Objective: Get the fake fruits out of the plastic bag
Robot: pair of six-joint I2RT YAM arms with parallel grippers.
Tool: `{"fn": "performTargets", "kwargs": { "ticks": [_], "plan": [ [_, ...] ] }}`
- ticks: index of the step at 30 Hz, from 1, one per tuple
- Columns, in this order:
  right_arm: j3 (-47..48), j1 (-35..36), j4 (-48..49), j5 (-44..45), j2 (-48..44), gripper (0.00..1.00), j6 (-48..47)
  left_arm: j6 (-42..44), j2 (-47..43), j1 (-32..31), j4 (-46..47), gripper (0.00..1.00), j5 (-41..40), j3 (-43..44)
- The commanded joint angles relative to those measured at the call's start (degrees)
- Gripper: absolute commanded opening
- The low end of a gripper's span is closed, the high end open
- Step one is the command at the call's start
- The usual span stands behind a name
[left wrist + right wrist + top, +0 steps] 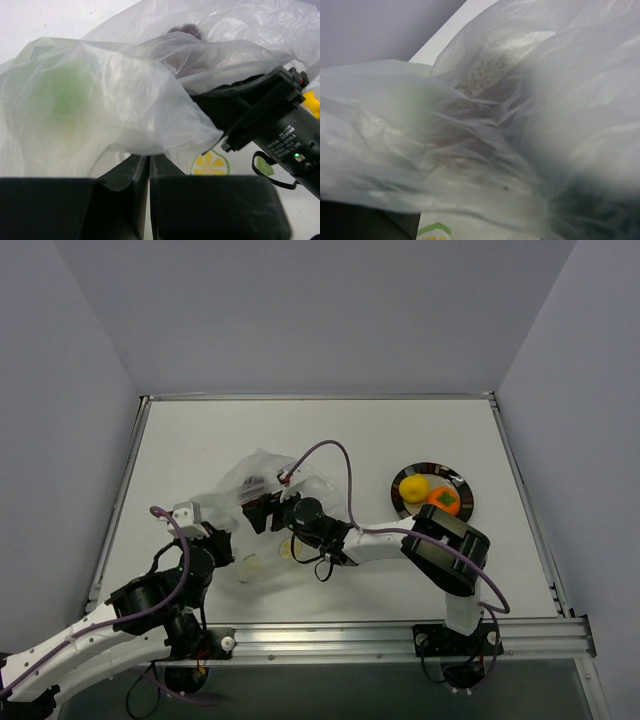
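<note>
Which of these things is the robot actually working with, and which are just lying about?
In the job: plastic bag; green shape inside it; yellow fruit, orange fruit, already out.
Lying about: dark plate under those two.

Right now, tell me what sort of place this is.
Most likely a robotics lab test cell: a white tabletop edged with aluminium rail, plain walls boxing it in, and staged props, a plastic bag and a plate of fake fruit.
</note>
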Motion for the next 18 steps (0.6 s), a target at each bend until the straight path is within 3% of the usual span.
{"fn": "performTargets", "kwargs": {
  "ticks": [1, 6, 18],
  "plan": [
    [-1.5, 0.9, -0.44, -6.9, -4.27, 0.33, -1.32, 1.6, 1.3, 0.43, 2.54, 0.02, -2.5, 2.96],
    [-2.48, 0.37, -3.86, -10.79, -5.41, 0.39, -1.84, 1.87, 1.57, 0.43, 4.29, 0.02, -2.77, 2.43],
    [-1.69, 0.28, -20.73, 5.21, -3.13, 0.62, -6.41, -0.15, -0.89, 0.43, 1.93, 0.02, -0.84, 0.5]
  ]
}}
